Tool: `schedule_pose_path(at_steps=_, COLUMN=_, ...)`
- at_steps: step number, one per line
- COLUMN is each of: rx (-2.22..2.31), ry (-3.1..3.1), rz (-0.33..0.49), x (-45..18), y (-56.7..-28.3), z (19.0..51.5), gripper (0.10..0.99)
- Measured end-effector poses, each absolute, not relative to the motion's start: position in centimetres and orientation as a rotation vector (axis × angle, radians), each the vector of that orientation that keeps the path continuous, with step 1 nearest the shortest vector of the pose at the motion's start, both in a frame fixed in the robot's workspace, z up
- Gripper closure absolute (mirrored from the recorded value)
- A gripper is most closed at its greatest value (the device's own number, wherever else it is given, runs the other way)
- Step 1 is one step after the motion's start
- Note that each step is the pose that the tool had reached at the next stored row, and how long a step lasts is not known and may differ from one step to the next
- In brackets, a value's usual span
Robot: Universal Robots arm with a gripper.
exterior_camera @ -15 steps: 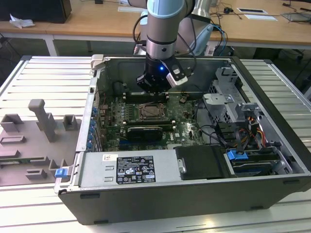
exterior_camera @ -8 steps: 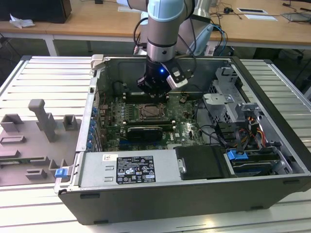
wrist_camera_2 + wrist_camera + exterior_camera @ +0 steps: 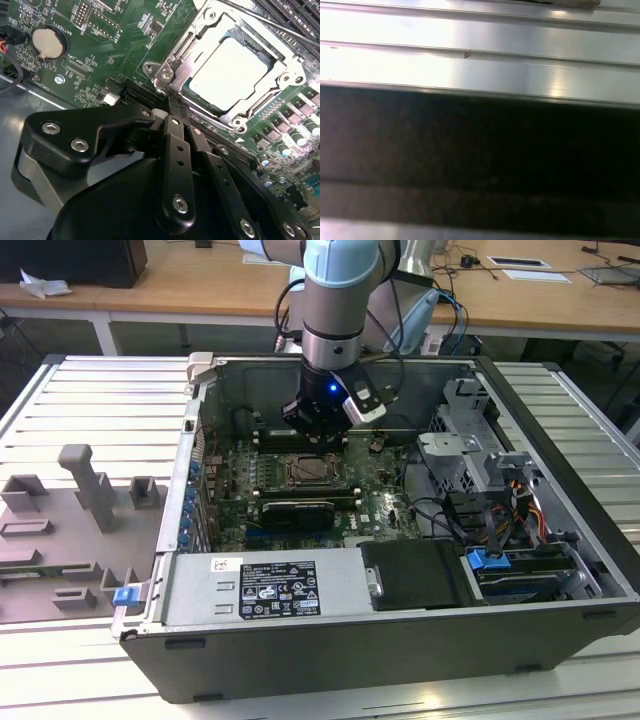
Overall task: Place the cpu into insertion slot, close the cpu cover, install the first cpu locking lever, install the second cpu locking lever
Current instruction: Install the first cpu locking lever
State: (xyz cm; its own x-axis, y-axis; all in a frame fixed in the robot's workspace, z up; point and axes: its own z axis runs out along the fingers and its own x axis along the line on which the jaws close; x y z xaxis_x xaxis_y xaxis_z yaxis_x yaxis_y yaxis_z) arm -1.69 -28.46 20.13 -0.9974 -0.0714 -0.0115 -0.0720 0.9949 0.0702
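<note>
The open computer case (image 3: 400,630) lay on the ribbed metal tabletop (image 3: 90,400), and the arm (image 3: 335,300) reached down into it from the far side, its hand (image 3: 318,432) hanging just over the far edge of the green motherboard (image 3: 230,490), close to the socket. In the second wrist view the cpu (image 3: 231,71) already sat in the insertion slot (image 3: 250,50), pale and flat, and the cpu cover (image 3: 210,35) lay down around it, its window framing the chip; so the work stood, by my judgement, at the locking levers. One thin lever (image 3: 270,22) ran along the far side of the cover; whether it was latched I could not tell. The hand (image 3: 176,111) appeared closed, its fingers (image 3: 172,135) drawn together to a narrow tip with nothing between them, that tip at the near corner of the cover. A lever move would call for a sideways press and a hook under its catch.
</note>
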Motion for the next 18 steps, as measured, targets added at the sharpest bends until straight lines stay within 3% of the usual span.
schedule_pose_path(at_steps=18, rx=-0.113, ry=3.128, rz=0.111, x=-1.7, y=-28.7, z=21.2, gripper=0.980)
